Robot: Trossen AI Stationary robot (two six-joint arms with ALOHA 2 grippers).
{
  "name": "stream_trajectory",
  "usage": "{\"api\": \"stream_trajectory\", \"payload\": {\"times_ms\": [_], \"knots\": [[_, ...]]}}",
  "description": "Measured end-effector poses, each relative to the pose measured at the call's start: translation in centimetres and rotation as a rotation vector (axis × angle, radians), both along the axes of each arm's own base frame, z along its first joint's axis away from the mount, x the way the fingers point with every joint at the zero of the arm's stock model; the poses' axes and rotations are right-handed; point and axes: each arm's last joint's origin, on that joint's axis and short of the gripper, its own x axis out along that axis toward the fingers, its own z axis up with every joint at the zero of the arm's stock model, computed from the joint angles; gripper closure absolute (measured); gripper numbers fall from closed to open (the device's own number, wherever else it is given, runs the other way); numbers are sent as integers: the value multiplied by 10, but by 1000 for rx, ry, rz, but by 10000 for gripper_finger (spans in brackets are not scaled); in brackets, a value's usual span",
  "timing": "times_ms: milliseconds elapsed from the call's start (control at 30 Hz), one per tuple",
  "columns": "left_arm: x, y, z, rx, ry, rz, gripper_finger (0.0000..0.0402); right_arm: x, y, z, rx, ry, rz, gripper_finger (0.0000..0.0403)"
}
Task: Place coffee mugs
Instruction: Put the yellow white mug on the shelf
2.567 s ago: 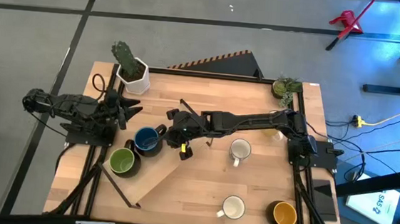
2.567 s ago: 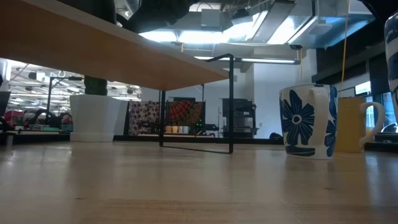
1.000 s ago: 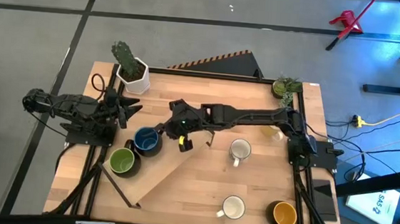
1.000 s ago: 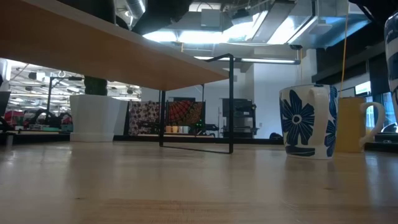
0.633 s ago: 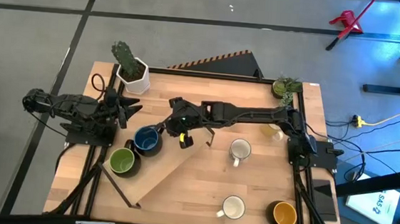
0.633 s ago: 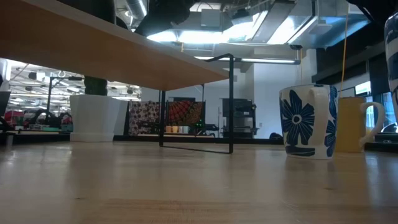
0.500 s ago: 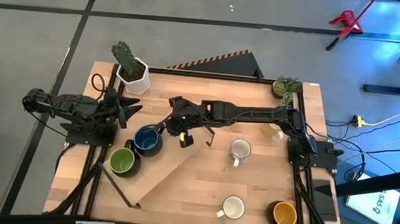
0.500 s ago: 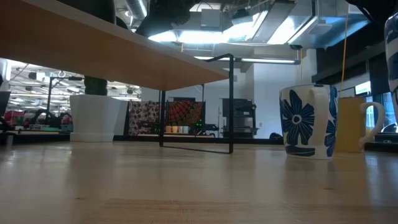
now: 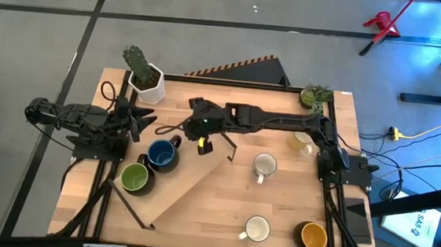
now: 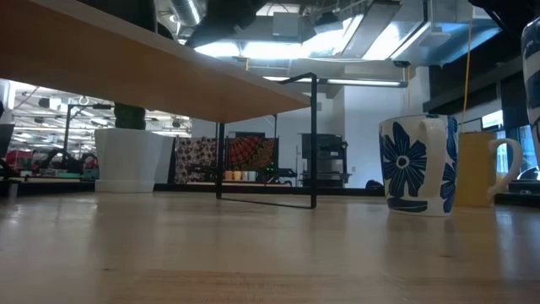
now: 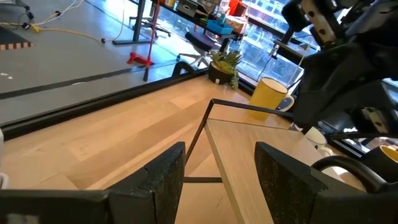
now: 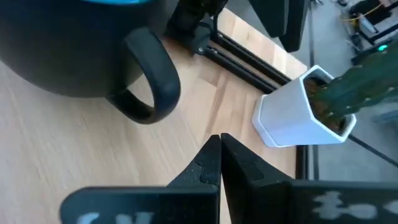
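Your right gripper [image 9: 191, 127] has its fingers pressed together on nothing, just beside the dark blue mug's [image 9: 161, 154] handle. The green mug [image 9: 134, 177] sits next to the blue one. Your left gripper [image 9: 143, 119], parted, waits nearby.

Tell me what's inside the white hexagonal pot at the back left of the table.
The white pot holds a green cactus, rising above its rim. The right wrist view shows the cactus standing in the pot's opening, with brown soil visible around its base.
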Motion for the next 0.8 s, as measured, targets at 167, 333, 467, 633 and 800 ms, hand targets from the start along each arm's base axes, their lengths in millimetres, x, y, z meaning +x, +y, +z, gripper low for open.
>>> {"api": "stream_trajectory", "payload": {"times_ms": [167,333,467,633,800], "knots": [[0,0,0,8,5,-4,214,-5,0,-3,2,60,-42,403],[0,0,0,8,5,-4,214,-42,-1,16,38,229,-132,401],[0,0,0,9,5,-4,214,-81,2,22,17,466,-286,401],[0,0,0,8,5,-4,214,-125,1,35,34,676,-444,370],[0,0,0,-15,-8,1,214,-159,-11,36,58,667,-553,283]]}}
